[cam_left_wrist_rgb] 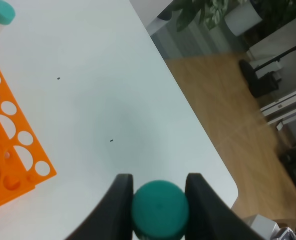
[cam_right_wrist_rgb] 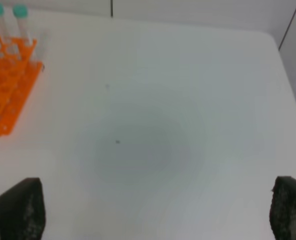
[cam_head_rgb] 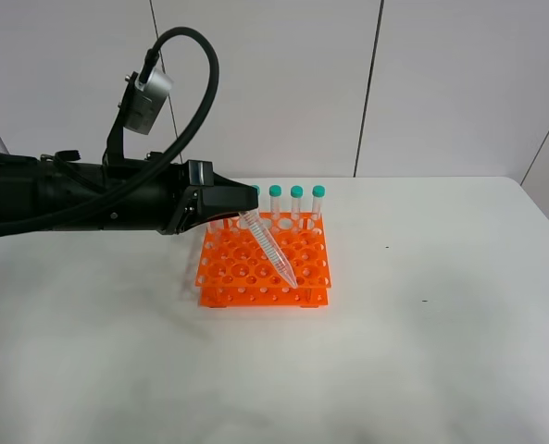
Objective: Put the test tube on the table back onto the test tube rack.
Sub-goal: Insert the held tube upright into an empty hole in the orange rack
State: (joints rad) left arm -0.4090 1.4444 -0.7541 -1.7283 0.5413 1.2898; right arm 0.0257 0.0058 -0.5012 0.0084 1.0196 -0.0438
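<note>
Left gripper (cam_left_wrist_rgb: 159,189): clenched on the test tube (cam_head_rgb: 270,248) at its cap.
Test tube: tilted, tip over test tube rack (cam_head_rgb: 226,270).
Right gripper (cam_right_wrist_rgb: 156,210): released, empty.

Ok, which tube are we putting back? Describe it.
Find the orange rack. Above it, the left gripper holds one tube by its teal cap. Unlike the upright tubes in the back row, it slants, tip over the holes.

A big black robot arm (cam_head_rgb: 89,199)
It is fat and dark, with a thick black cable (cam_head_rgb: 214,81) and a grey camera (cam_head_rgb: 146,97) on top.
</note>
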